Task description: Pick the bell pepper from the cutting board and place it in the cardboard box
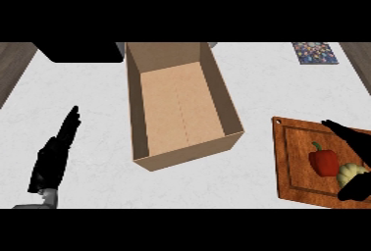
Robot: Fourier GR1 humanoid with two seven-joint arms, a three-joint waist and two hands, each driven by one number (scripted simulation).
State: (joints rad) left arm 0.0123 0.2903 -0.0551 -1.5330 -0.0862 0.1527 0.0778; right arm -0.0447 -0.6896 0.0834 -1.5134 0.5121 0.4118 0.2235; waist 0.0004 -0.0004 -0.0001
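At the far left, the left hand (52, 154) rests over the white counter (87, 112), fingers straight and together, pointing up the view, holding nothing. Behind it, at the counter's far edge, sits one black object (80, 51). In the middle stands one cardboard box (225, 95), open at the top, its long axis running away from the robot and leaning slightly to the left at the far end; nothing shows inside it. Far back to the right lies one small patterned card (315, 52). At the right lies one wooden cutting board (290, 162). On it rests one red bell pepper (323, 160), long axis roughly along the view's vertical, its green stem pointing away from the robot and slightly left. Just beside it, at its lower right and touching or nearly so, sits one pale squash (349, 172). The right hand (357, 162) spreads open around this pair, fingers apart, not closed on anything.
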